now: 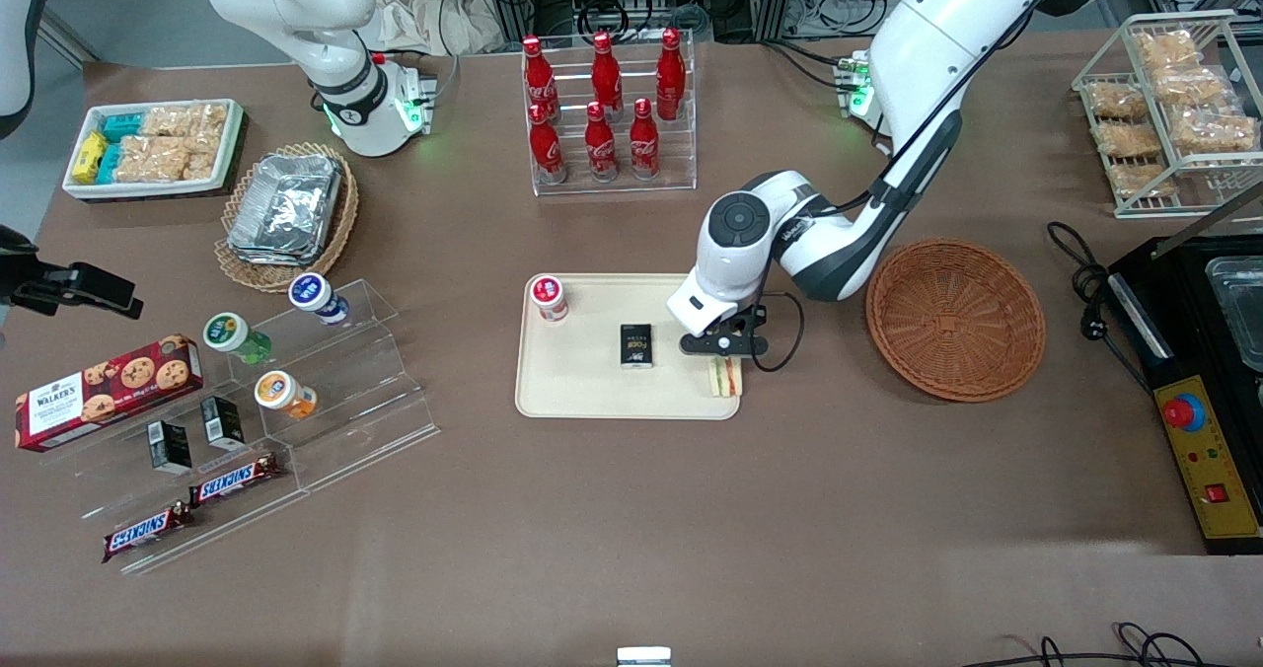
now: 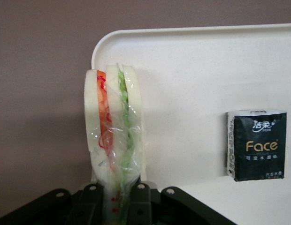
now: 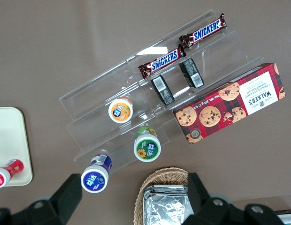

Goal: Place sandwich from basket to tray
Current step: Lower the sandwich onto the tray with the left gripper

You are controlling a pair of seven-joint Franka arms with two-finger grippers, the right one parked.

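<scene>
The sandwich (image 1: pixel 725 378) (image 2: pixel 112 131), a plastic-wrapped wedge of pale bread with red and green filling, hangs over the corner of the cream tray (image 1: pixel 562 391) (image 2: pixel 192 70) that lies nearest the front camera and the basket. My gripper (image 1: pixel 727 346) (image 2: pixel 116 199) is shut on the sandwich's narrow end, its black fingers (image 2: pixel 141 199) pressing the wrap from both sides. Whether the sandwich touches the tray I cannot tell. Beside the tray, toward the working arm's end, stands the reddish-brown wicker basket (image 1: pixel 955 317) with nothing in it.
On the tray lie a black tissue pack (image 1: pixel 636 344) (image 2: pixel 256 145) and a red-capped cup (image 1: pixel 548 297). A rack of cola bottles (image 1: pixel 607 105) stands farther from the camera. A black machine (image 1: pixel 1199 371) with a cable sits past the basket.
</scene>
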